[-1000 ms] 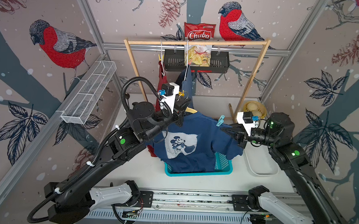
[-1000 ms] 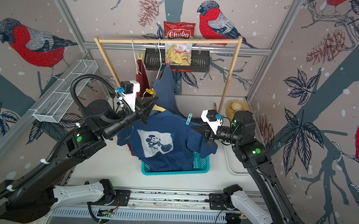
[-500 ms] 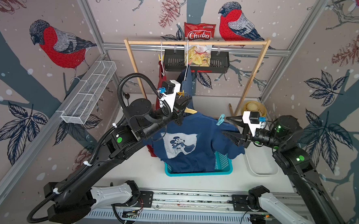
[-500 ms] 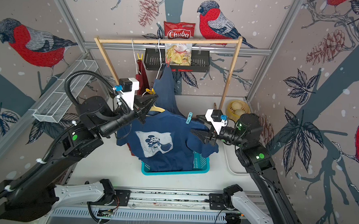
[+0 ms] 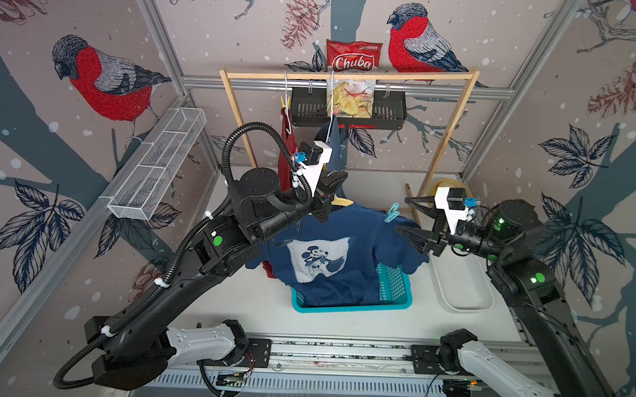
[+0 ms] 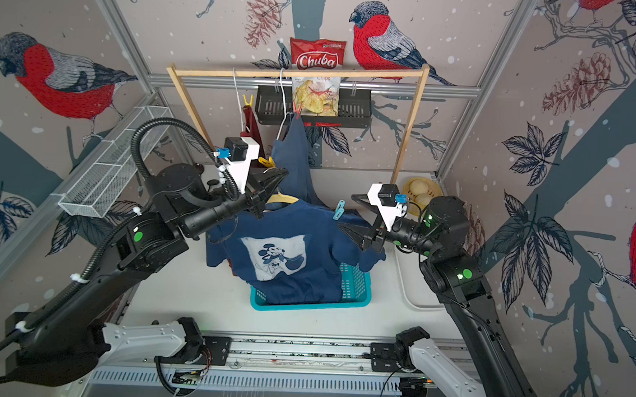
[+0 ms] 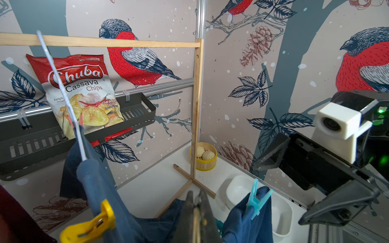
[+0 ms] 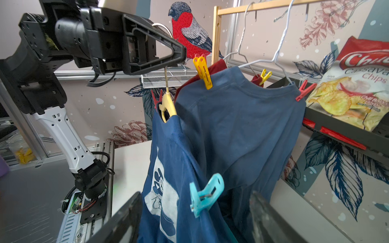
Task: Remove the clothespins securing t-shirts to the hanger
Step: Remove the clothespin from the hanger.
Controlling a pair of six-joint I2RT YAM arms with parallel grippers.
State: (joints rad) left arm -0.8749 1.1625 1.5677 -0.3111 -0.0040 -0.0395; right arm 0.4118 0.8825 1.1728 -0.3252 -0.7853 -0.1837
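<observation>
Right tool (image 5: pixel 401 215) spread wide, close before light blue clothespin (image 8: pixel 205 192); left tool (image 6: pixel 282 175) clamped on hanger hook (image 8: pixel 166 80).
Pinned at shoulder of navy t-shirt (image 8: pixel 166 136); light, stiff, springy plastic, likely best pinched at flared tail ends, clear of soft cloth.

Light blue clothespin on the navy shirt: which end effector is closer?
Right. The right end effector is open, right beside the light blue clothespin; the left end effector is shut on the hanger hook, farther off.
</observation>
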